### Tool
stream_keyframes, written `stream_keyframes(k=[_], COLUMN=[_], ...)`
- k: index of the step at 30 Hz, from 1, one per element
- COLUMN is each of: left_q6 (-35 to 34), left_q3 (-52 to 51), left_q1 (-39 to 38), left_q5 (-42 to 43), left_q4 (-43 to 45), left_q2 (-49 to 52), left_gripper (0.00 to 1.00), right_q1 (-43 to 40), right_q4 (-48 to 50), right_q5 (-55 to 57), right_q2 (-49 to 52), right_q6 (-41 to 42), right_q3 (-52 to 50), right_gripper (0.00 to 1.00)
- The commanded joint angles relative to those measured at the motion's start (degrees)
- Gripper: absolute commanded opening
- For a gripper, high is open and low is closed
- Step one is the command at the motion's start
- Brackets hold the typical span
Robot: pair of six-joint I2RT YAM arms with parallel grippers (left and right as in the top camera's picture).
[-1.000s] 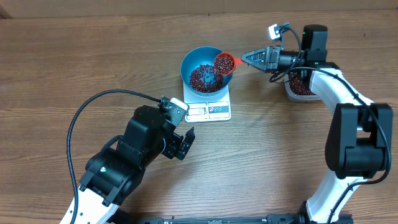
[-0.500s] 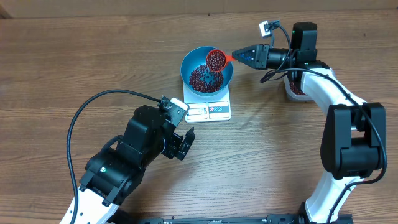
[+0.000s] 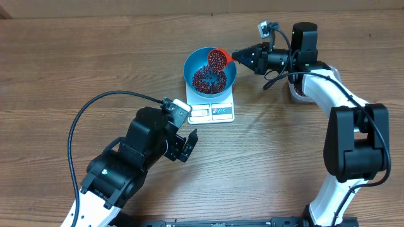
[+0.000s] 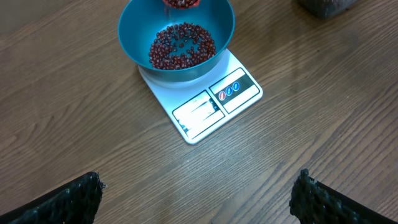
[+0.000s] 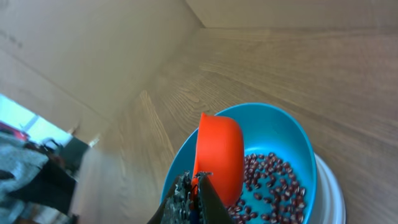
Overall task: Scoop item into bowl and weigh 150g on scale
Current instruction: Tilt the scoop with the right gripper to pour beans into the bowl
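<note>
Beans (image 3: pixel 205 79) tipping from scoop (image 3: pixel 218 58) into bowl (image 3: pixel 231 77), upper centre.
Left gripper (image 3: pixel 187 145) hangs wide open, lower centre; scale (image 3: pixel 211 112) bears the bowl; beyond, right gripper (image 3: pixel 243 57) clamps the scoop's handle. Best to tilt slowly, trickling, watching the display (image 4: pixel 200 111).

text: none legible | scale (image 4: pixel 211 106): marks on its display and label panel too small to read

Left arm (image 3: pixel 126 164): bulky black housings, white lower link. Thick black cable (image 3: pixel 79 126) loops off it. Left gripper (image 3: pixel 186 145) fingers (image 4: pixel 71 199) black, rough-textured (foam-like look). Right arm (image 3: pixel 334 91): white links, black joint blocks, thin black wires, small white camera (image 3: pixel 265 28) at wrist.
</note>
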Motion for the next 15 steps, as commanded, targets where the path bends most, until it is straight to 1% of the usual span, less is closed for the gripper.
stream_keyframes(k=[1, 6, 8, 9, 15], left_q6=[1.16, 1.16, 1.16, 1.16, 1.16], left_q3=[-0.31, -0.31, -0.31, -0.31, -0.31], left_q1=[0.33, 0.33, 0.33, 0.33, 0.33], left_q5=[-0.35, -0.33, -0.35, -0.35, -0.35], left_q4=[0.20, 0.20, 0.20, 0.20, 0.20], left_q2=[-0.17, -0.17, -0.17, -0.17, -0.17], left_gripper=[1.00, 1.00, 1.00, 0.99, 0.99], right_q1=[0.76, 1.03, 1.07, 1.07, 1.18], right_q4=[0.44, 0.42, 0.42, 0.39, 0.39], right_q5=[-0.26, -0.28, -0.28, -0.28, -0.28], right_q2=[0.79, 0.79, 0.79, 0.79, 0.79], right_q6=[-8.44, -11.13, -13.05, -15.61, -21.57], right_q3=[0.02, 0.02, 0.02, 0.02, 0.02], right_gripper=[0.04, 0.04, 0.04, 0.04, 0.04])
